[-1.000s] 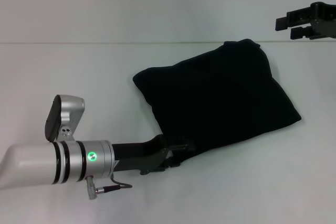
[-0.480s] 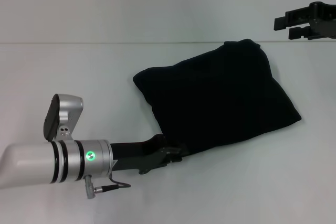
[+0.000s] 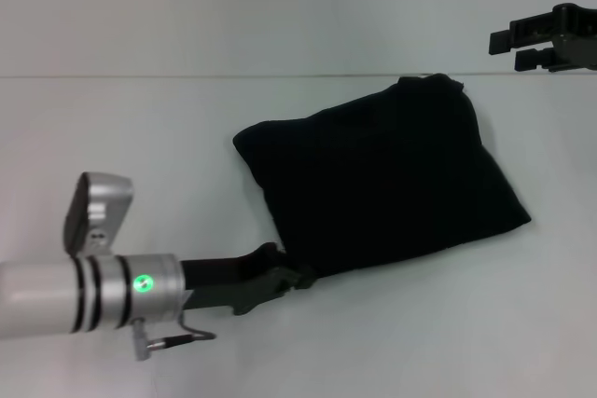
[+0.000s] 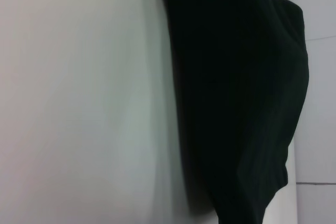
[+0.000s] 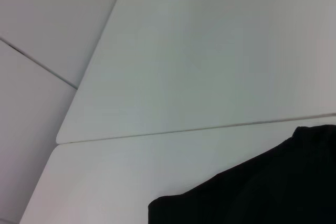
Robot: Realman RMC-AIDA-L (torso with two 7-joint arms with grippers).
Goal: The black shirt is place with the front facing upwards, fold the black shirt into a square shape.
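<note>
The large plain black cloth shirt (image 3: 382, 179) lies folded into a compact, roughly four-sided bundle on the white counter (image 3: 140, 137), just right of the middle of the head view, with no lettering or label showing on its upper face. Its outline is skewed rather than square: one corner points toward 9 o'clock, another toward 4 o'clock at the right edge, and the far corner near 1 o'clock sits close to the seam that crosses the counter. The surface of the bundle looks smooth and slightly puffed, with a small bump of cloth at its far corner. The left tool (image 3: 297, 277) lies low at about 7 o'clock of the shirt, reaching in from the silver wrist with its green light, and its dark tip meets the near-left edge of the bundle; its fingers are clamped on the cloth, though black metal and black cloth merge there. The left wrist view shows the shirt (image 4: 236, 98) as a long dark mass with its near end raised off the pale counter (image 4: 79, 103), its edge casting a soft shadow. The right tool (image 3: 508, 48) hangs up at 2 o'clock, well apart from the shirt and above the counter, its two dark fingers spread with a gap between them. The right wrist view catches the far edge of the shirt (image 5: 262, 192) with two corners on the counter (image 5: 210, 66).
</note>
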